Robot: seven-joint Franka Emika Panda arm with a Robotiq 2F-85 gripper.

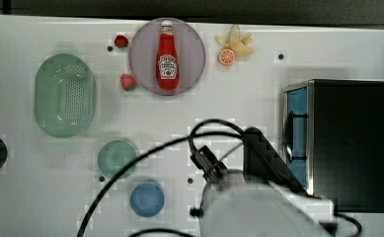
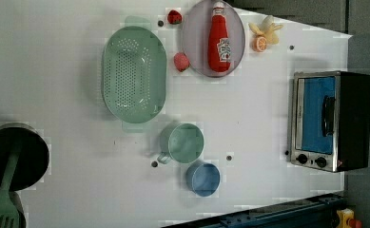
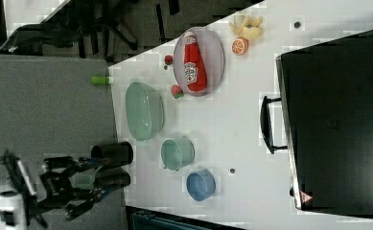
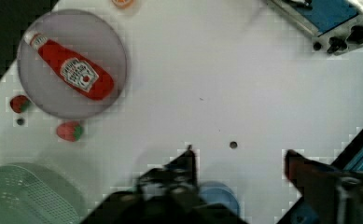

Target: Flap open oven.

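The oven (image 1: 347, 143) stands at the top view's right, with a black top, a silver frame and a blue glass door facing the table's middle. Its door is up and shut, and the dark bar handle (image 2: 328, 116) lies across the glass, with the black knobs (image 2: 311, 160) beside it. The handle (image 3: 266, 124) stands off the front in the right view. In the wrist view my gripper (image 4: 240, 161) hangs high over the table, open, with nothing between its fingers (image 4: 188, 161). The oven's knob corner (image 4: 342, 37) is far from them. My arm (image 1: 249, 197) overlaps the oven's front corner in the top view.
A blue bowl (image 1: 147, 199) and a green mug (image 1: 116, 159) sit near the arm. A green colander (image 1: 65, 95), a grey plate (image 1: 192, 42) with a ketchup bottle (image 1: 167, 57), strawberries (image 1: 128, 82) and fruit pieces (image 1: 235, 45) lie farther off. A black pot (image 2: 12, 156) holds a green spatula.
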